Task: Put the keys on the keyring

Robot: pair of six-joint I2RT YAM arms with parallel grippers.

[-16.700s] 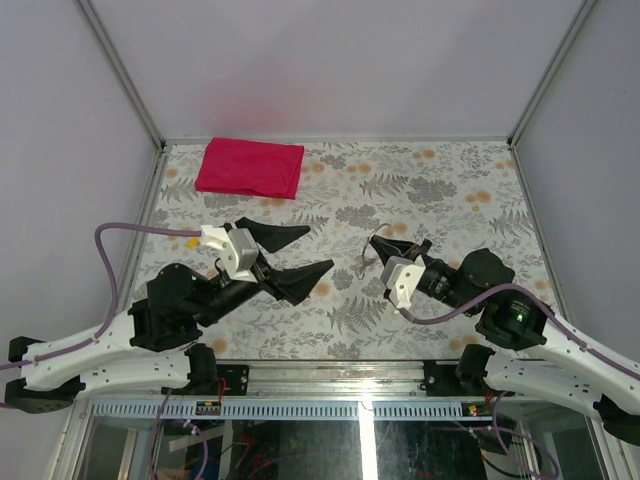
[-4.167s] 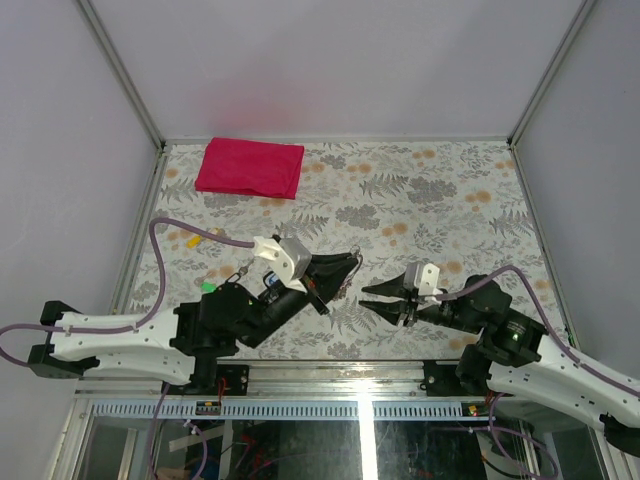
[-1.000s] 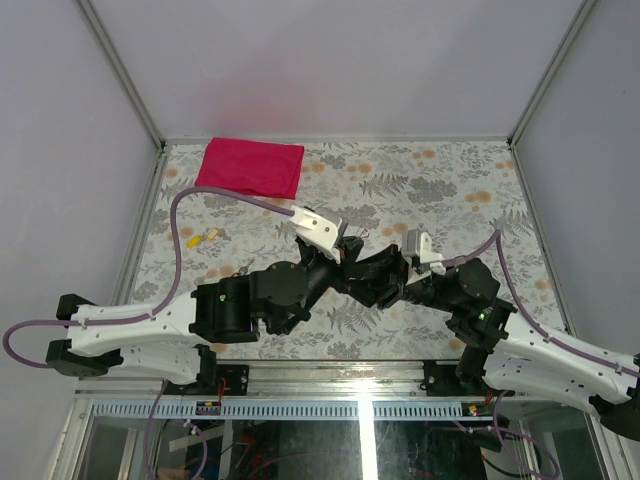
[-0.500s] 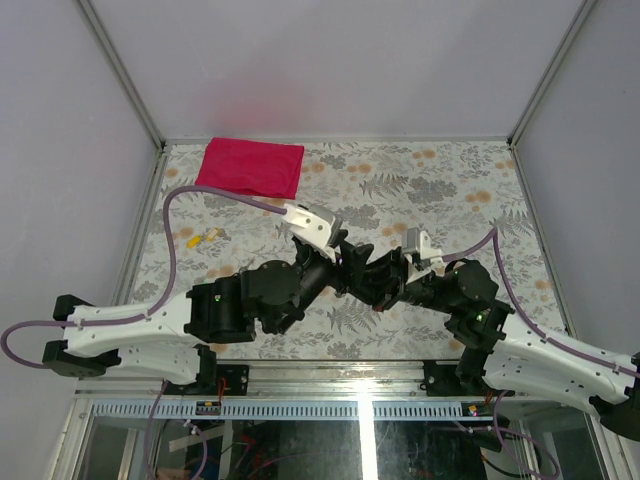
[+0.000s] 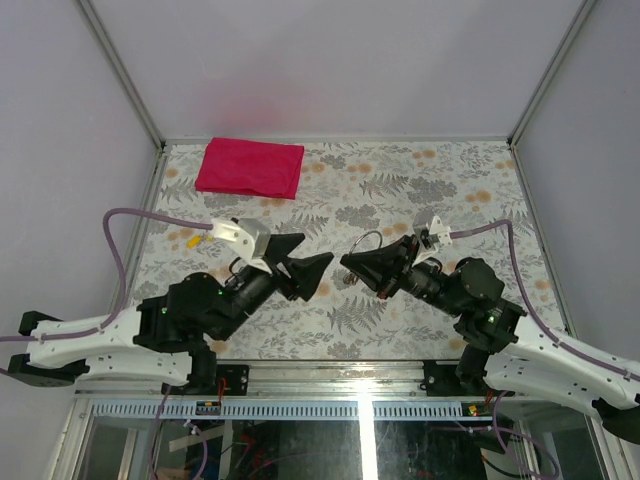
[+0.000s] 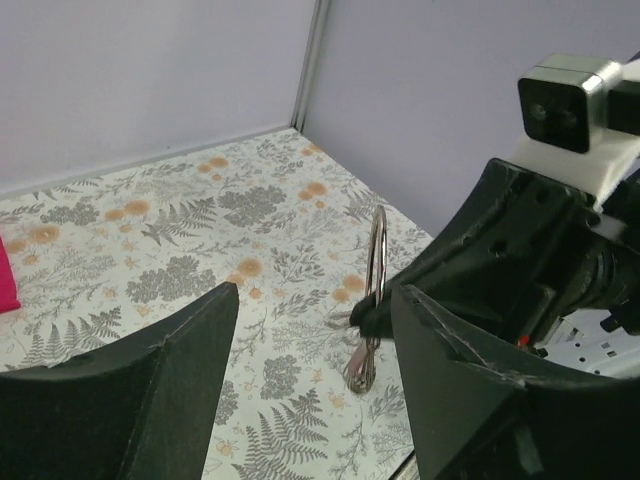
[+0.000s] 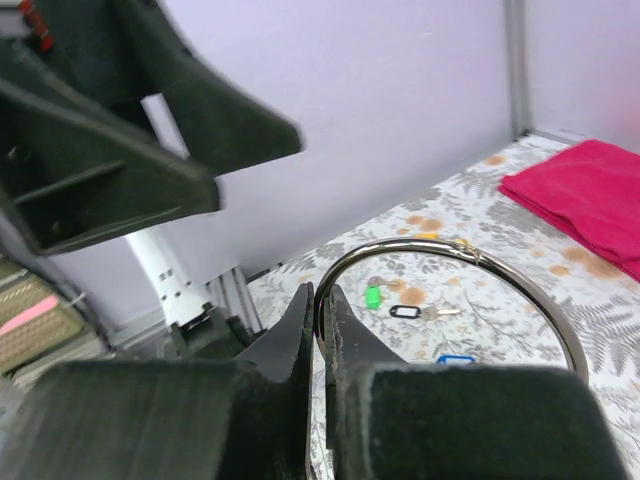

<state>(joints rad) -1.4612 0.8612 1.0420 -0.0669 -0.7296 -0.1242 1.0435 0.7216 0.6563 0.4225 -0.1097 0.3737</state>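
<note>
One big loop of the keyring [image 6: 378, 250] stands upright — pinched in the right gripper [image 5: 352, 263]; the left gripper [image 5: 313, 250] faces it close by, jaws wide, holding nothing.

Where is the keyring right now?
The keyring is pinched upright in the shut right gripper, around mid-table in the top view, directly facing the open left gripper.
</note>
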